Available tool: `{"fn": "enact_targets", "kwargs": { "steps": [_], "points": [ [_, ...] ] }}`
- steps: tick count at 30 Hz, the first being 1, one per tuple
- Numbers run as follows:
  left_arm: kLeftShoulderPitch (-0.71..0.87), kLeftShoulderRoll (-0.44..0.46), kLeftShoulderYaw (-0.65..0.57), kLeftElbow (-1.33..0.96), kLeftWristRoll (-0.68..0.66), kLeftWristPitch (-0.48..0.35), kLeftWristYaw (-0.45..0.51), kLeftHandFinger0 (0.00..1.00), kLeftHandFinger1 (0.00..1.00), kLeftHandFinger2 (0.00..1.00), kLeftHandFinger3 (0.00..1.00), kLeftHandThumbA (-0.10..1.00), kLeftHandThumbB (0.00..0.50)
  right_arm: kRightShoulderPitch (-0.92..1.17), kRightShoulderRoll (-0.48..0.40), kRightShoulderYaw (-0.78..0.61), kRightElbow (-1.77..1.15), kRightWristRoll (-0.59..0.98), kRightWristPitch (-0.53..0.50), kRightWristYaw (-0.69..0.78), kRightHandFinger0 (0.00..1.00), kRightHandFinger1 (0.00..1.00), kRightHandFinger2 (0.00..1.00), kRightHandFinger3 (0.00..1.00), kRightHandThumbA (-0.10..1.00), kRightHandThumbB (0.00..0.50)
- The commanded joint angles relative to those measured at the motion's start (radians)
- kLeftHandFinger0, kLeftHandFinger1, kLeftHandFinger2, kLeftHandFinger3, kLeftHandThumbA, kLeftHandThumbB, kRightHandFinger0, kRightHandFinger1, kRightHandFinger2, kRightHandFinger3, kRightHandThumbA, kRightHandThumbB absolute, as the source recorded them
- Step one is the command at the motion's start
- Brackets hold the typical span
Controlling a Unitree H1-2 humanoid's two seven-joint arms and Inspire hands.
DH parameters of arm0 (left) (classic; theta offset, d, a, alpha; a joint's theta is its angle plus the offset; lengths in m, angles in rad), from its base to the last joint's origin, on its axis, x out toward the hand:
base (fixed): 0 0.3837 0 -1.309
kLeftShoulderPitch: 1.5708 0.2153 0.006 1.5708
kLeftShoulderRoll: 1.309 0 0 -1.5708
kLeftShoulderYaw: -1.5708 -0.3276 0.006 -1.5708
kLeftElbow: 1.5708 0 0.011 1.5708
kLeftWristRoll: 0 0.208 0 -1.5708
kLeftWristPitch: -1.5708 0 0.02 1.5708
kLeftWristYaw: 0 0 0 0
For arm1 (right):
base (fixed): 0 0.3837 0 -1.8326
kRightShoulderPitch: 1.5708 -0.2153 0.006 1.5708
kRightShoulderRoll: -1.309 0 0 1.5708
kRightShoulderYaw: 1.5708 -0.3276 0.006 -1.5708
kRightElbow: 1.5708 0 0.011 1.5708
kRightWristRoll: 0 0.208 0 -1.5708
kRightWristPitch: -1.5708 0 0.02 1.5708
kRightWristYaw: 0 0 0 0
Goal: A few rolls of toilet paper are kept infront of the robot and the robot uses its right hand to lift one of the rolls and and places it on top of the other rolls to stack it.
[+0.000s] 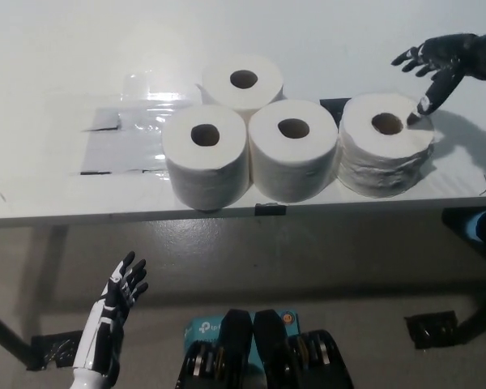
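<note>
Head view, upper right: your right hand hovers over the rightmost roll, fingers spread wide, holding nothing. Left hand rests lower left, fingers apart.

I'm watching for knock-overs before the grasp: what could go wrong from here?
1. The right hand hangs open over the far edge of the right roll, which looks loosely wound and squashed; a grip there may slip or crush it.
2. That roll sits against the middle roll, so lifting could drag its neighbour.
3. The front rolls stand near the table edge; a nudge might tip one off.
The left hand rests open in front of the table.
</note>
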Motion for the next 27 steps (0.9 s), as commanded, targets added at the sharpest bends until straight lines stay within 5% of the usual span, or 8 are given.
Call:
{"fn": "enact_targets", "kwargs": {
  "steps": [1,4,9,10,12,19,25,27],
  "points": [
    [-0.003,0.023,-0.011,-0.032,0.029,-0.029,-0.014,1.00,1.00,1.00,1.00,1.00,0.100,-0.219,-0.022,0.010,0.066,-0.058,-0.051,0.203,1.00,1.00,1.00,1.00,0.82,0.315],
    [-0.004,0.021,-0.012,-0.028,0.040,-0.029,-0.008,1.00,1.00,1.00,1.00,1.00,0.097,-0.220,-0.017,0.001,0.059,-0.060,-0.031,0.200,1.00,1.00,1.00,1.00,0.84,0.264],
    [0.000,0.021,-0.015,-0.027,0.046,-0.029,-0.006,1.00,1.00,1.00,1.00,1.00,0.106,-0.216,0.000,-0.016,0.081,-0.061,-0.076,0.207,1.00,1.00,1.00,1.00,0.88,0.257],
    [0.000,0.021,-0.015,-0.031,0.047,-0.026,-0.007,1.00,1.00,1.00,1.00,1.00,0.105,-0.211,0.005,-0.028,0.082,-0.058,-0.075,0.199,1.00,1.00,1.00,1.00,0.86,0.314],
    [-0.001,0.023,-0.015,-0.032,0.047,-0.031,-0.009,1.00,1.00,1.00,1.00,1.00,0.099,-0.211,0.013,-0.037,0.088,-0.066,-0.067,0.189,1.00,1.00,1.00,1.00,0.87,0.347],
    [-0.003,0.024,-0.015,-0.032,0.045,-0.041,-0.011,1.00,1.00,1.00,1.00,1.00,0.089,-0.214,0.036,-0.075,0.110,-0.077,-0.060,0.183,1.00,1.00,1.00,1.00,0.86,0.322],
    [0.003,0.025,-0.017,-0.037,0.045,-0.030,-0.012,1.00,1.00,1.00,1.00,1.00,0.099,-0.210,0.068,-0.064,0.142,-0.113,-0.041,0.173,1.00,1.00,1.00,1.00,0.84,0.336],
    [0.004,0.024,-0.014,-0.037,0.038,-0.033,-0.011,1.00,1.00,1.00,1.00,1.00,0.098,-0.212,0.084,-0.043,0.163,-0.140,-0.058,0.174,1.00,1.00,1.00,1.00,0.91,0.361]
  ]
}}
